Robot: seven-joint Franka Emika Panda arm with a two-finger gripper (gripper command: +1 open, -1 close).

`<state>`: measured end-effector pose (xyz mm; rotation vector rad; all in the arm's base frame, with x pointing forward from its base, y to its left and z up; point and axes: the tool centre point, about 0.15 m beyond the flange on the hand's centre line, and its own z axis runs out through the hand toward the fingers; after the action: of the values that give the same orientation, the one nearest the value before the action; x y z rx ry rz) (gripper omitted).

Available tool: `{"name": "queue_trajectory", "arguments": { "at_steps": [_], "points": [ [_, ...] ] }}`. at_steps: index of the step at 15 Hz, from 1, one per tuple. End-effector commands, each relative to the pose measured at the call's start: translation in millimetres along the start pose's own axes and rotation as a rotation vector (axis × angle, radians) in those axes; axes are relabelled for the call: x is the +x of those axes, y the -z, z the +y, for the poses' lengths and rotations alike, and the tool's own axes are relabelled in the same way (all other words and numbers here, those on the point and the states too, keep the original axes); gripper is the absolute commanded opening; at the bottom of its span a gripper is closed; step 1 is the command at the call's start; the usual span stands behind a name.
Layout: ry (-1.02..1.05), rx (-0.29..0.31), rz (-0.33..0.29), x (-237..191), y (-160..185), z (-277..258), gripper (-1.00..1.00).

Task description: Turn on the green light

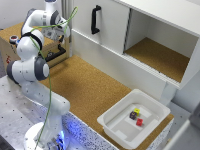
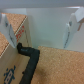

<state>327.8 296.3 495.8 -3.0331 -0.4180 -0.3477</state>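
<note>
The small yellowish-green block (image 1: 136, 111) lies inside the shallow white plastic tray (image 1: 114, 126) at the exterior view's lower right. It sits just beside a dark block (image 1: 132, 115) and a red block (image 1: 139, 121). All three are too small and blurred to tell you whether any is lit. Only the exterior view shows you this tray. It also shows the white Panda arm (image 1: 27, 67) folded back on its perforated metal base, with the gripper (image 1: 62, 31) well apart from the tray, at the upper left. There the gripper hangs above a brown box (image 1: 9, 44) with a black bar handle (image 1: 56, 52). The wrist view gives you what the exterior view cannot: the gripper (image 2: 38, 45) has its two pale, tapered fingers (image 2: 7, 29) spread wide with nothing between them. Beneath them you see the box's black handle (image 2: 30, 56) and the grainy cork tabletop (image 2: 62, 65). In the exterior view, that speckled cork surface (image 1: 90, 85) runs up to a smooth white cabinet (image 1: 112, 30) with a black door handle (image 1: 95, 19) and an open cork-floored compartment (image 1: 160, 56).
</note>
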Motion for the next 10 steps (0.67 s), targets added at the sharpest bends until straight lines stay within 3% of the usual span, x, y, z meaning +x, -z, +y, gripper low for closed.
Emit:
{"name": "queue_trajectory", "arguments": {
  "at_steps": [1,4,5,10],
  "points": [
    [0.014,-0.033,-0.027,3.1,4.3,2.4,1.00],
    [0.014,-0.033,-0.027,3.1,4.3,2.4,1.00],
    [0.000,0.000,0.000,0.0,0.0,0.0,1.00],
    [0.228,0.041,0.018,31.6,20.5,-57.5,1.00]
  ]
}}
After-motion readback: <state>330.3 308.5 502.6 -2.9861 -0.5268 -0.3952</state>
